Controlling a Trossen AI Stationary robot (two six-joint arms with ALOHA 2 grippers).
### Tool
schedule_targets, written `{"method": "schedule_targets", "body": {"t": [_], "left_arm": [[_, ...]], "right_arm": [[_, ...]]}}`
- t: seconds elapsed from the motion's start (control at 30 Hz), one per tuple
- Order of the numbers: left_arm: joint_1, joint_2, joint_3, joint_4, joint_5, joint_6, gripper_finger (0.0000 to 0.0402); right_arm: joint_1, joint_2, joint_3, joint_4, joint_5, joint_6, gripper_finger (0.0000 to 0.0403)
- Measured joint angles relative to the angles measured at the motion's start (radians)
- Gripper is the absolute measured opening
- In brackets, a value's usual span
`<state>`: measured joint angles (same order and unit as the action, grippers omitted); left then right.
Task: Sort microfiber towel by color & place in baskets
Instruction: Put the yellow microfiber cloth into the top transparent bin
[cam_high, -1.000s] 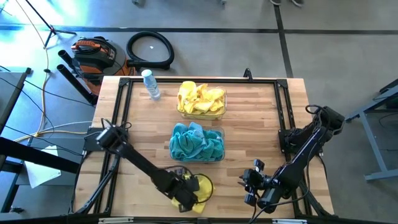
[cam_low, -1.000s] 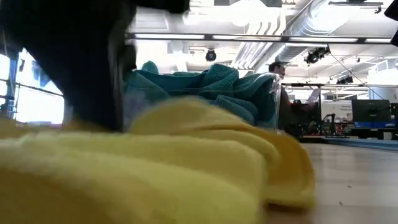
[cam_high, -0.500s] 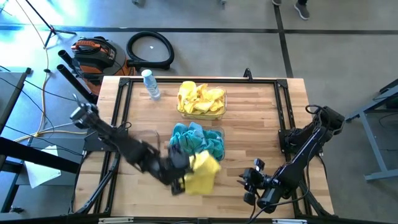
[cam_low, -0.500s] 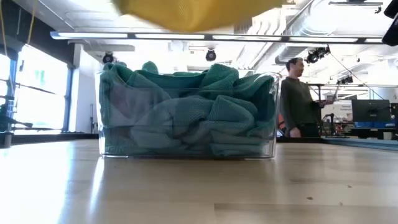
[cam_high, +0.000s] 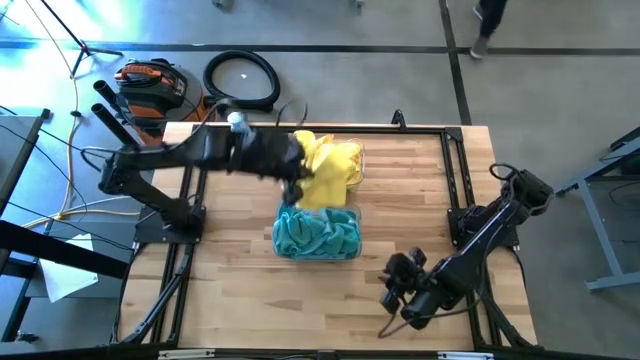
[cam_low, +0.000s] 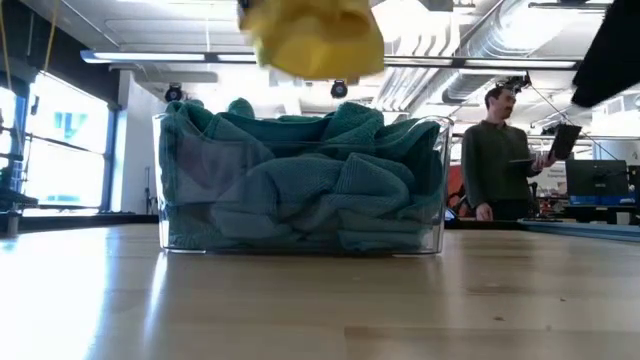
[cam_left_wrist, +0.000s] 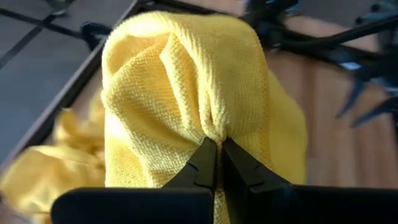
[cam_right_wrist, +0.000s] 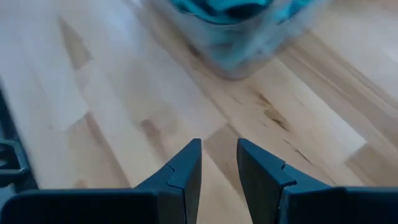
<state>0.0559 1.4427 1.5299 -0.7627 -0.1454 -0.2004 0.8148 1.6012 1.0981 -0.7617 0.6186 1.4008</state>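
Note:
My left gripper (cam_high: 296, 172) is shut on a yellow microfiber towel (cam_high: 325, 178) and holds it in the air between the two clear baskets. The far basket (cam_high: 324, 160) holds yellow towels, the nearer basket (cam_high: 317, 233) is full of teal towels (cam_low: 300, 190). In the low view the held yellow towel (cam_low: 312, 38) hangs above the teal basket. My right gripper (cam_high: 398, 287) waits low over the near right part of the table, its fingers a little apart, touching nothing (cam_right_wrist: 219, 163). My left gripper pinches a gathered fold of the yellow towel (cam_left_wrist: 214, 134) between its two fingertips. The cloth bunches into pleats at the pinch. The towel is lifted clear of the table and drapes loosely beyond the fingers.
A clear water bottle (cam_high: 241, 136) stands at the far left of the table. Dark metal rails (cam_high: 455, 180) frame the tabletop. Bare wood lies left and right of the baskets. A person (cam_low: 500, 155) stands in the room beyond the table.
My left gripper has carried the yellow towel up off the near edge of the table, over the teal basket, toward the far yellow basket. The towel went from lying on the wood to hanging clear. My right gripper has shifted slightly.

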Motion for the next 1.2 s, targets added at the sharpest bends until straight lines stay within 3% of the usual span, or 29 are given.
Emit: {"method": "schedule_targets", "body": {"t": [0.2,0.4,0.83,1.2], "left_arm": [[0.248,0.092,0.000,0.034,0.146,0.174,0.0000],[0.365,0.234,0.013,0.009,0.249,0.278,0.0000],[0.376,0.568,0.317,-0.119,0.262,0.477,0.0000],[0.384,0.707,0.339,-0.131,0.240,0.509,0.0000]], "right_arm": [[-0.067,0.000,0.000,-0.010,-0.023,0.022,0.0098],[-0.131,0.000,0.000,-0.046,-0.020,0.084,0.0098],[-0.217,0.000,0.000,-0.030,-0.020,0.147,0.0098],[-0.239,0.000,0.000,-0.011,-0.020,0.147,0.0098]]}}
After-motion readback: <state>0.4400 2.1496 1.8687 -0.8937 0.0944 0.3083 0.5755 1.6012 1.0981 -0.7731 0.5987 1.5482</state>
